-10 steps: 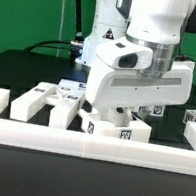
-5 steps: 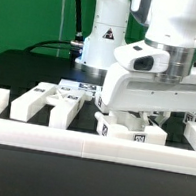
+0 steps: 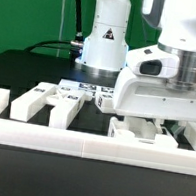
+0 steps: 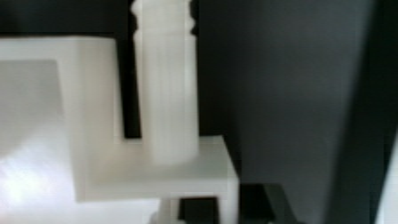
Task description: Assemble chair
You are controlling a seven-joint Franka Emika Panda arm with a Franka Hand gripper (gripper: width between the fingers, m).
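The step in hand looks like working a blocky chair part [image 3: 146, 136] along the inner side of the border rail [image 3: 40, 138], at the lower right of the exterior frame. To do it well, I would keep the part flat on the desk [image 3: 13, 74] and square to the rail. I would also move it slowly, so it neither tips nor catches where the rail turns up at the far right. Any lift should wait until the grip is sure.

The pincer [image 3: 149, 121] is low, directly over that part. Its fingertips are below the broad white hand, and it clamps the part. The hand points straight down and fills the right half of the exterior frame, with the arm's base [image 3: 102, 41] behind it at upper centre.

The wrist view is blurred; it shows a narrow upright post [image 4: 164, 90] rising from a stepped white block [image 4: 169, 170]. Some of the other loose chair parts [image 3: 45, 101] lie at the exterior view's left, just behind the rail and well apart from the hand.
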